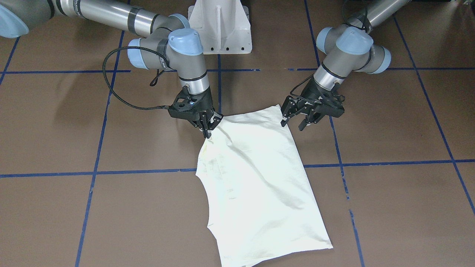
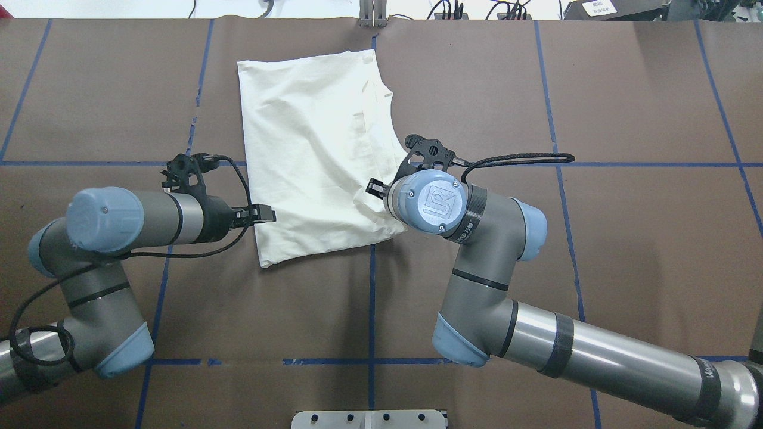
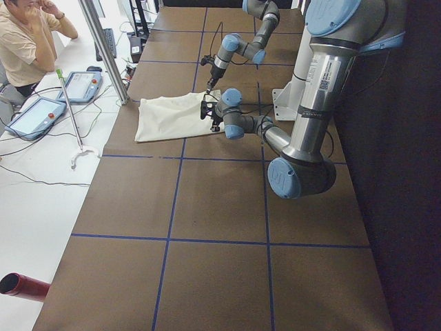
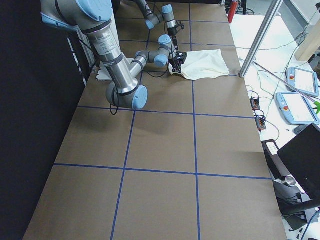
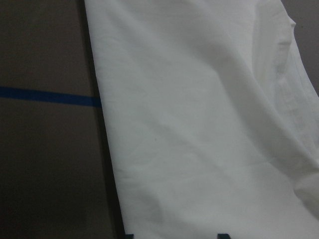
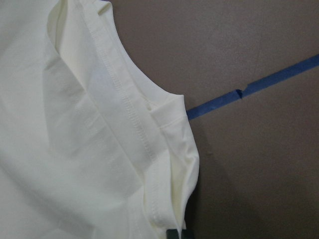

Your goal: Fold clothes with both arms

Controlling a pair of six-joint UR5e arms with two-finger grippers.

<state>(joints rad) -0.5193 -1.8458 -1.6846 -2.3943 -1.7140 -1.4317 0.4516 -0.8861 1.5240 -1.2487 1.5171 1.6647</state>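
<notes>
The clothes, one cream-white shirt, lie folded on the brown table with only the plain reverse showing; a faint print shows through. In the overhead view the shirt sits slanted in the far middle. My right gripper is shut on the shirt's near corner, lifting it into a small ridge. Its wrist hides the fingers from overhead. My left gripper is open just beside the shirt's other near corner, fingertips apart and holding nothing. From overhead, the left gripper points at the shirt's left edge. The right wrist view shows a stitched hem.
Blue tape lines grid the table. The white pedestal base stands between the arms. Beyond the table's far edge is a metal pole. There a person sits by teach pendants. A red cylinder lies off the table.
</notes>
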